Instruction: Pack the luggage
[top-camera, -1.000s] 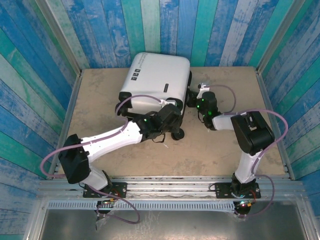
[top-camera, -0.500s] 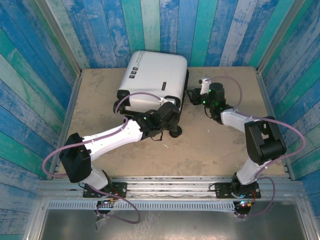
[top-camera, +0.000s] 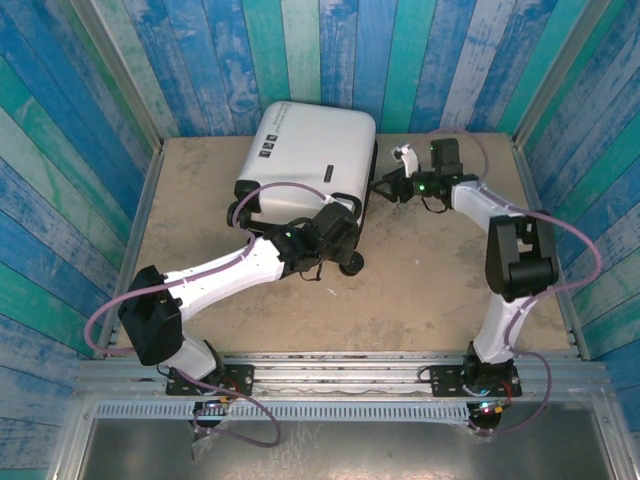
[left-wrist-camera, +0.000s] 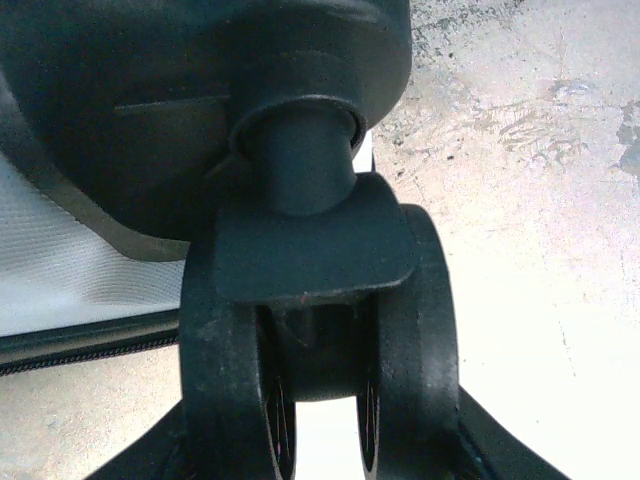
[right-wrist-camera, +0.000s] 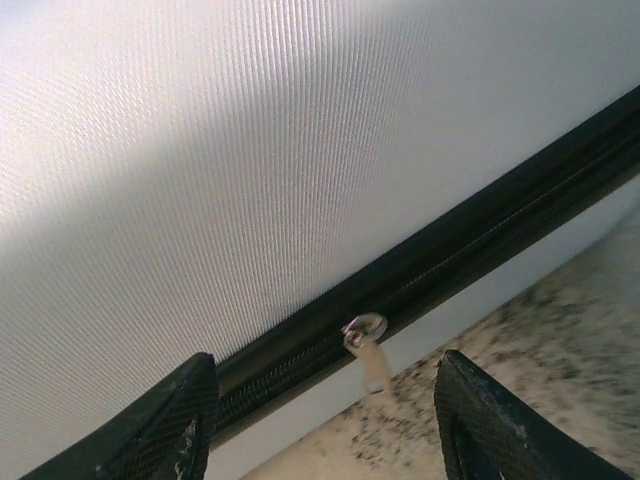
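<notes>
The tabletop (top-camera: 430, 290) carried the luggage (top-camera: 310, 150), closed, toward the back and left of centre. The left arm (top-camera: 230, 270) reached its near corner, the left jaws straddling a black double wheel (left-wrist-camera: 320, 330); whether they pinched it could not be told. The right arm (top-camera: 480, 205) faced the luggage's right side. The right jaws were spread wide and empty, with a zipper pull (right-wrist-camera: 368, 355) between them.

Luggage (top-camera: 310, 150) closed, flat on table (top-camera: 430, 290); left end effector (top-camera: 338, 236) apparently at wheel (top-camera: 352, 264).
</notes>
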